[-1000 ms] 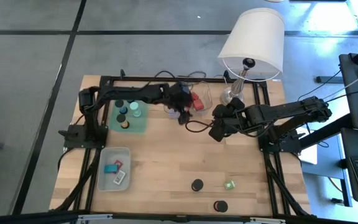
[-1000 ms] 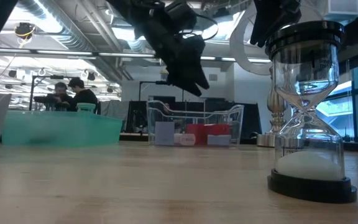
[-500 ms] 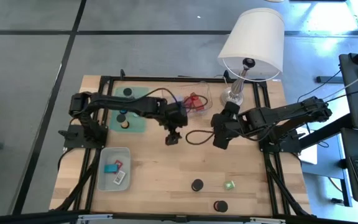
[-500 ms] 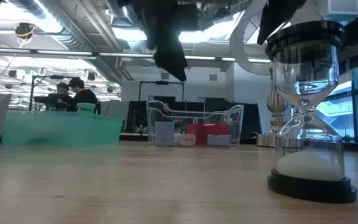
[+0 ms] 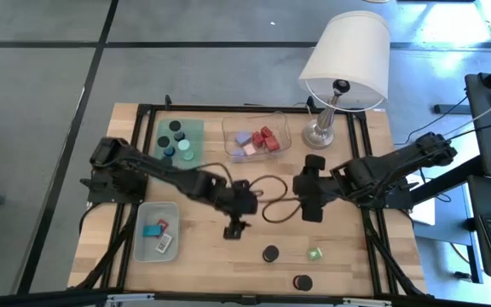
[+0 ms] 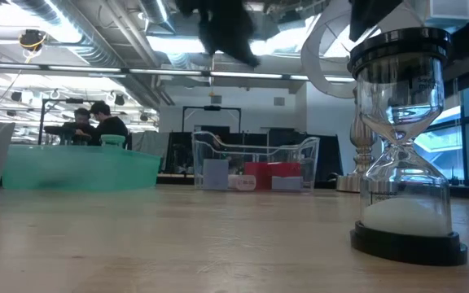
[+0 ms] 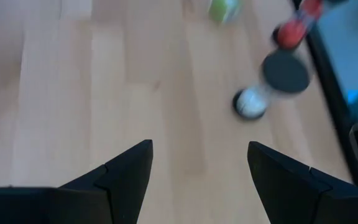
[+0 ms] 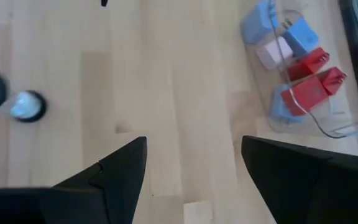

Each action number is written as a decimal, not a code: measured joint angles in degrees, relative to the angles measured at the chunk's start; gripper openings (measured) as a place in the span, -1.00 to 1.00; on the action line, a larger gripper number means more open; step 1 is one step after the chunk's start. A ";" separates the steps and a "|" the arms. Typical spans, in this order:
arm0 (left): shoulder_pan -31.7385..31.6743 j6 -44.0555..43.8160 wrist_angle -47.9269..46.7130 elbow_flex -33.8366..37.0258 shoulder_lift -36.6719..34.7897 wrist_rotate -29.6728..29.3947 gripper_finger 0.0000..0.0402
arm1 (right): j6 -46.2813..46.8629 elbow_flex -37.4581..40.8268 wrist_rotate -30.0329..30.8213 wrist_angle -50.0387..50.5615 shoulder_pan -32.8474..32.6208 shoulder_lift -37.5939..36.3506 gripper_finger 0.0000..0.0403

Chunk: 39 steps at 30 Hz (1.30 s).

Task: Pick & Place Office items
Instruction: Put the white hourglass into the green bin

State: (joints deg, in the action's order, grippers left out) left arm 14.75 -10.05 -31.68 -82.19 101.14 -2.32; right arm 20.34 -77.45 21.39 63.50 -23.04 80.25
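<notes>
Left gripper (image 5: 233,228) hangs over the middle of the counter (image 5: 220,247), fingers spread wide, nothing in them. Right gripper (image 5: 311,208) sits just right of it, also wide and empty. Two black hourglasses (image 5: 270,253) and a green block (image 5: 314,254) lie near the front edge; red and lilac blocks (image 5: 255,141) sit in the clear tray (image 5: 280,128).

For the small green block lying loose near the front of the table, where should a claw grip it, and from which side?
Best taken from straight above, fingers closing on two opposite side faces: the small green block lies low on the bare wooden table, clear of both black hourglasses. The open right claw is nearest.
</notes>
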 joint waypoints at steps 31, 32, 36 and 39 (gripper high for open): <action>9.87 -33.73 -23.26 -0.04 0.60 -7.50 0.41 | 0.22 20.98 -8.81 -60.95 -10.71 6.72 0.32; 10.07 -34.14 -23.96 -0.04 0.60 -6.88 0.41 | 0.22 20.98 -8.80 -64.16 -10.96 7.93 0.32; 10.93 -34.24 -26.48 0.26 0.60 -6.51 0.41 | 2.20 20.98 -7.64 -72.75 -12.00 11.92 0.32; 11.27 -34.57 -27.02 1.09 0.60 -6.07 0.41 | 5.28 20.98 -7.04 -74.27 -12.83 13.78 0.32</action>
State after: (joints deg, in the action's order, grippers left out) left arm 26.02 -44.63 -58.70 -81.11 101.73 -8.39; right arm 25.61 -56.47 14.35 -10.77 -35.87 94.02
